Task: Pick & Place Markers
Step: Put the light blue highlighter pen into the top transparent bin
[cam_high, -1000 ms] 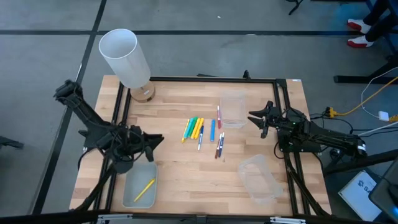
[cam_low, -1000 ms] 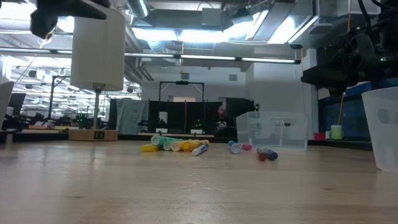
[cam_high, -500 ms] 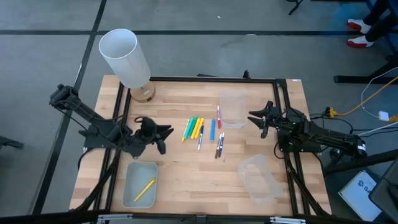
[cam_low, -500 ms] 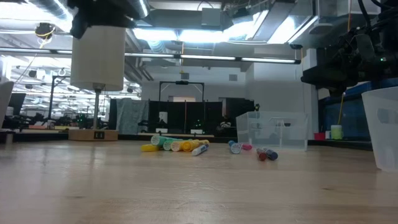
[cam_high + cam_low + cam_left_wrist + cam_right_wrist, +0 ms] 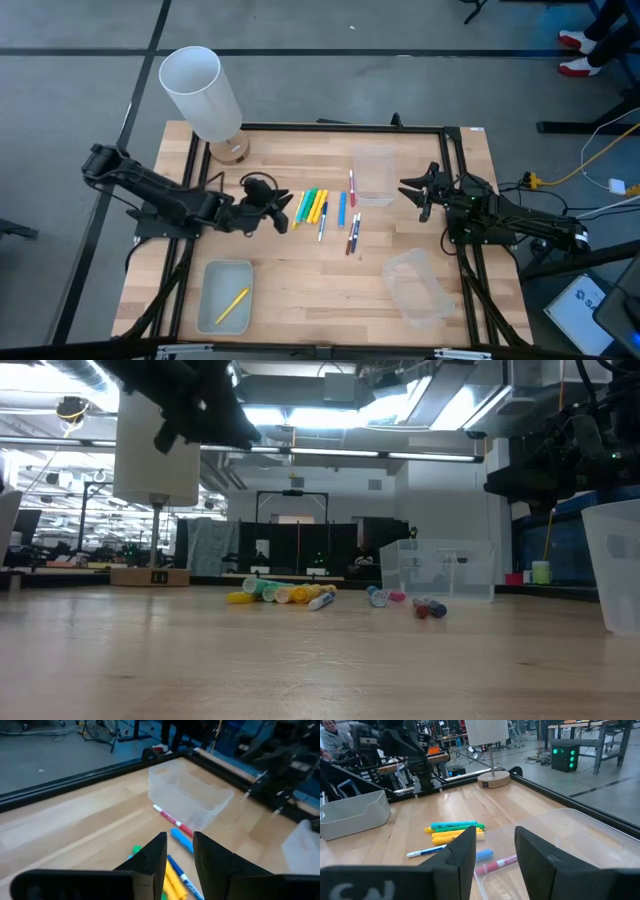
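The left gripper (image 5: 286,207) hangs just beside the markers (image 5: 312,207), fingers (image 5: 150,857) slightly parted and empty. The markers lie mid-table, light, stiff and smooth (likely to roll); pinch one across its middle. Farther off, the right gripper (image 5: 409,188) waits, half-open and empty, by a clear tray (image 5: 373,175).

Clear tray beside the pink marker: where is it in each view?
High: clear tray at upper middle of table, right of markers.
Low: tray right of centre.
Left wrist: tray upper centre.
Right wrist: tray lower right.
Shared landmark: pink marker beside it.
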{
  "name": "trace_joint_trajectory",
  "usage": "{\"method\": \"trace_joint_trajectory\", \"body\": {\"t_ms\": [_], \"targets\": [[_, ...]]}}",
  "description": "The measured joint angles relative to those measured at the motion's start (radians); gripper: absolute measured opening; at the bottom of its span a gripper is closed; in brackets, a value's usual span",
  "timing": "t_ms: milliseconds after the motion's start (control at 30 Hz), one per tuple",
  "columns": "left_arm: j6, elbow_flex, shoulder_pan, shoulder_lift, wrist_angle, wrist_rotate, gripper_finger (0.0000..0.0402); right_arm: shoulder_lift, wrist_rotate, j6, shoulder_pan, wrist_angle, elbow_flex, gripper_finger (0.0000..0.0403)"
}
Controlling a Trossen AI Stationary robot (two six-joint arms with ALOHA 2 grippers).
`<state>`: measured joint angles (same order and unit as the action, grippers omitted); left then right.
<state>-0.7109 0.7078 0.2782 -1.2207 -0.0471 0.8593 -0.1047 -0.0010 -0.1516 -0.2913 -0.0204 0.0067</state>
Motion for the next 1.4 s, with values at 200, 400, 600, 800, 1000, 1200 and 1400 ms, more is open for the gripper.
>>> {"method": "trace_joint_trajectory", "body": {"t_ms": [200,400,600,800,1000,1200,1400], "targets": [[-0.005,0.000,-0.045,-0.053,0.000,-0.055,0.0092,0.000,0.000,0.000,0.000,0.000,0.000,0.0136],[-0.007,0.000,-0.081,-0.061,-0.008,-0.148,0.0092,0.000,0.000,0.001,0.000,0.000,0.000,0.0136],[-0.014,0.029,-0.129,-0.098,-0.070,-0.263,0.0093,0.000,0.000,0.002,0.000,0.000,0.000,0.0136],[-0.026,0.208,-0.170,-0.231,-0.282,-0.298,0.0091,0.000,0.000,0.001,0.000,0.000,0.000,0.0136],[-0.001,0.347,-0.181,-0.383,-0.364,-0.302,0.0097,0.000,0.000,0.001,0.000,0.000,0.000,0.0136],[-0.004,0.395,-0.183,-0.496,-0.364,-0.304,0.0117,0.000,0.000,0.002,0.000,0.000,0.000,0.0136],[-0.061,0.423,-0.183,-0.574,-0.376,-0.305,0.0136,0.000,0.000,0.001,0.000,0.000,0.000,0.0136]]}}
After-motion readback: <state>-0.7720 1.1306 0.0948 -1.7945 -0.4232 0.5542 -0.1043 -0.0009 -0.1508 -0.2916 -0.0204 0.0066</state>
